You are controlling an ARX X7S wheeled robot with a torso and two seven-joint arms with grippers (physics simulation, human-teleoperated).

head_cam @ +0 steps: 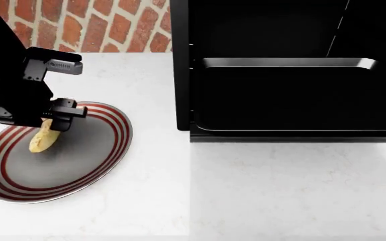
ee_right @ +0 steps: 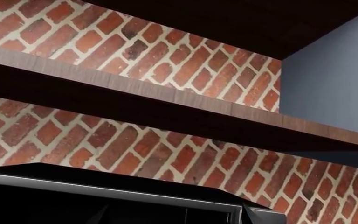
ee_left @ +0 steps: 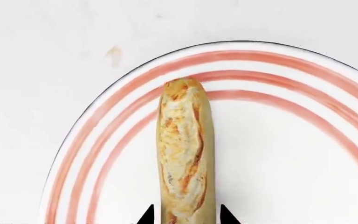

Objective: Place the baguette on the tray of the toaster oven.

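White marble worktop (head_cam: 260,191) ran beneath a red brick wall (head_cam: 79,25). On it, left of the toaster oven (head_cam: 179,75) with its black tray (head_cam: 287,100), sat an oval red-ringed plate (head_cam: 106,150). Over the plate, the left gripper (ee_left: 188,215) straddled the baguette (ee_left: 184,149), fingertips (ee_left: 147,217) close beside its crust; whether they pinched it I could not tell. No right gripper showed.

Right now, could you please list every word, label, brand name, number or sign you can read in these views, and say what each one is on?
There is no readable text in any view.
The oval grey plate with red rings: rings only, no lettering.
The boxy black toaster oven: no brand or markings visible.
The golden-tan baguette, white counter and red brick wall: bare of writing.
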